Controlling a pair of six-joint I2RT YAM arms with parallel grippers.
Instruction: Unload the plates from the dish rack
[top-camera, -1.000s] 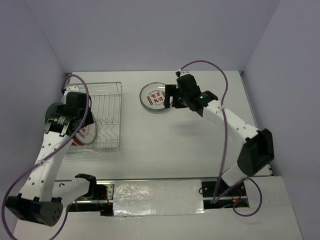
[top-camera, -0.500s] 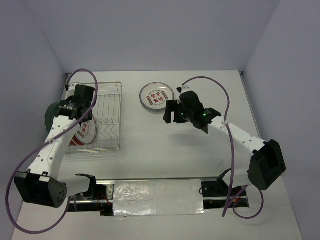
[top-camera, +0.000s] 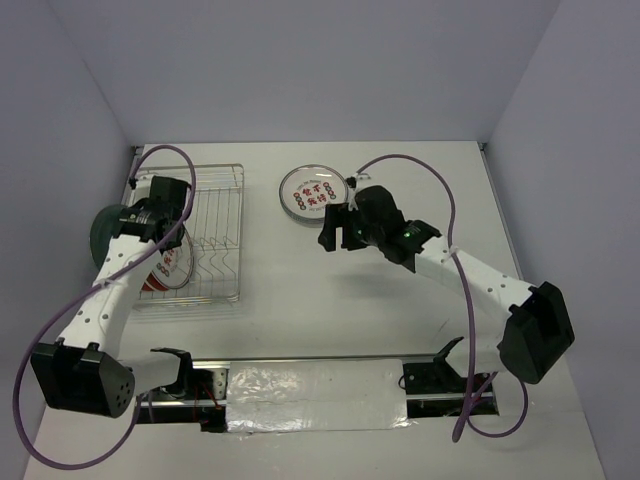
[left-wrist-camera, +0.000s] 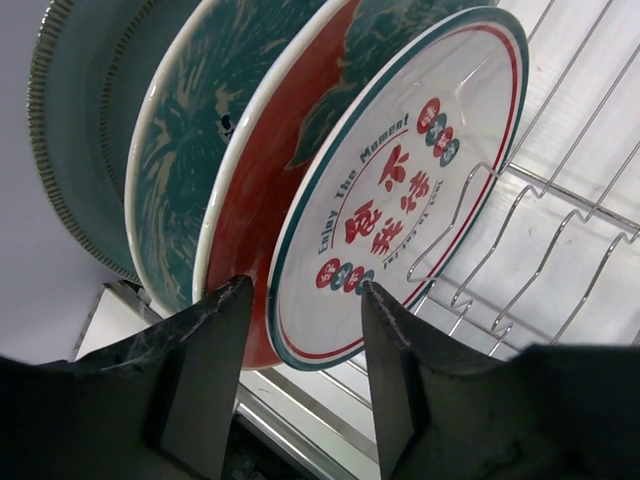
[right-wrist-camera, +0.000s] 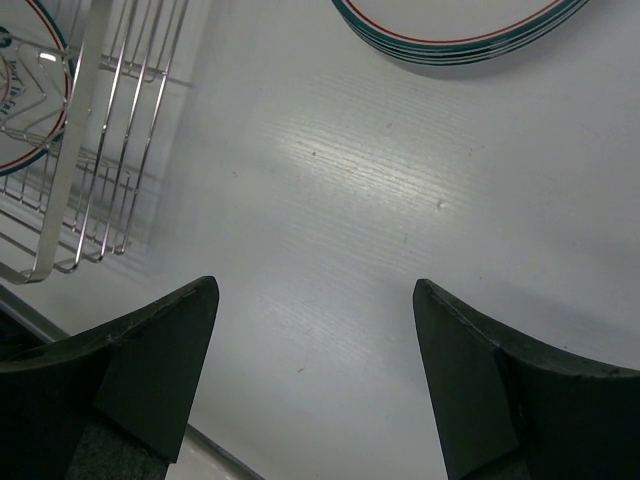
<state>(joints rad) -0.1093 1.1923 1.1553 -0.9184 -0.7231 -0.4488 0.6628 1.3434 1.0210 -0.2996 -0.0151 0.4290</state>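
Note:
The silver wire dish rack (top-camera: 215, 235) stands at the left of the table. Several plates stand on edge at its left end: a white plate with red characters (left-wrist-camera: 400, 190), a red-and-teal floral plate (left-wrist-camera: 250, 210), another floral one (left-wrist-camera: 175, 150) and a plain dark teal plate (left-wrist-camera: 75, 120). My left gripper (left-wrist-camera: 300, 340) is open, its jaws either side of the white plate's lower rim, not gripping it. A stack of white character plates (top-camera: 312, 195) lies flat on the table. My right gripper (top-camera: 333, 232) is open and empty, just near of that stack (right-wrist-camera: 460, 25).
The rack's upright prongs (left-wrist-camera: 520, 250) rise to the right of the standing plates. The rack's near corner (right-wrist-camera: 60, 200) and the white plate in it show at the left of the right wrist view. Side walls enclose the table.
My right gripper has drawn back from the stack on the table, toward the near left. My left gripper has shifted slightly toward the rack's back and now straddles the white plate's rim.

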